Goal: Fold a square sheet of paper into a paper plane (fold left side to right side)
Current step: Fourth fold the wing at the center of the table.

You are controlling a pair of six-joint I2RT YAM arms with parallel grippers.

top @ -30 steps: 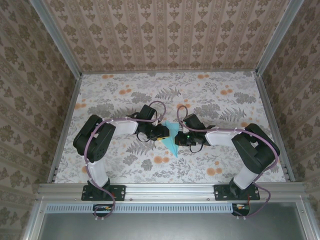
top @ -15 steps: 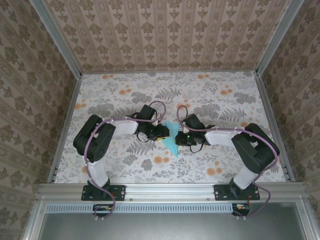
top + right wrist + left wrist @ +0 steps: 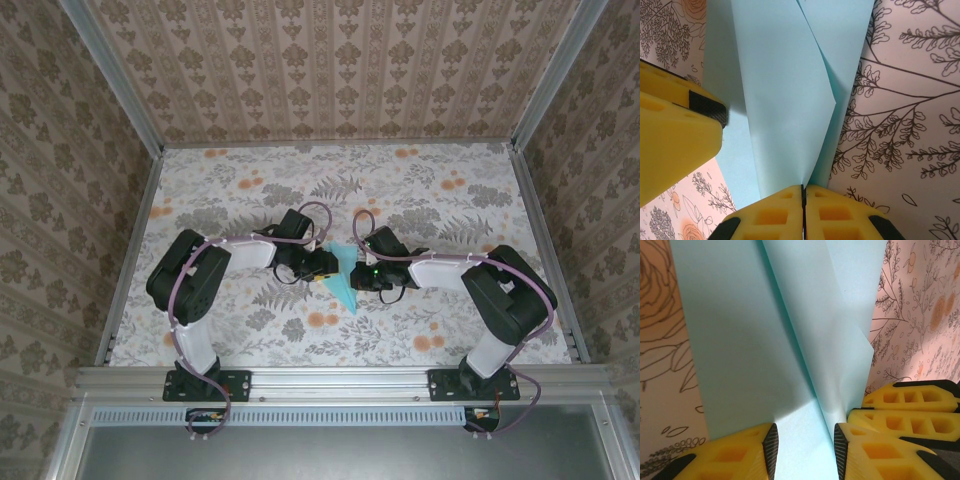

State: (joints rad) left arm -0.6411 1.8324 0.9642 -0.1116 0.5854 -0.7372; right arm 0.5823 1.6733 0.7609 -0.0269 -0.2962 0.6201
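Right claw (image 3: 802, 190), clamped on the creased cyan-blue paper plane (image 3: 785, 100), should align edges squarely; left claw (image 3: 805, 440) sits parted.

Saw nothing of the far end of the paper plane (image 3: 765, 340) in the left wrist view, cut off by the top edge, nor of its near end, cut off at the bottom edge between the left fingers (image 3: 740, 455). Met the same cut above in the right wrist view, with a strip tucked inside the closed right fingers (image 3: 785, 210). From the top camera, could not read creases, too small.
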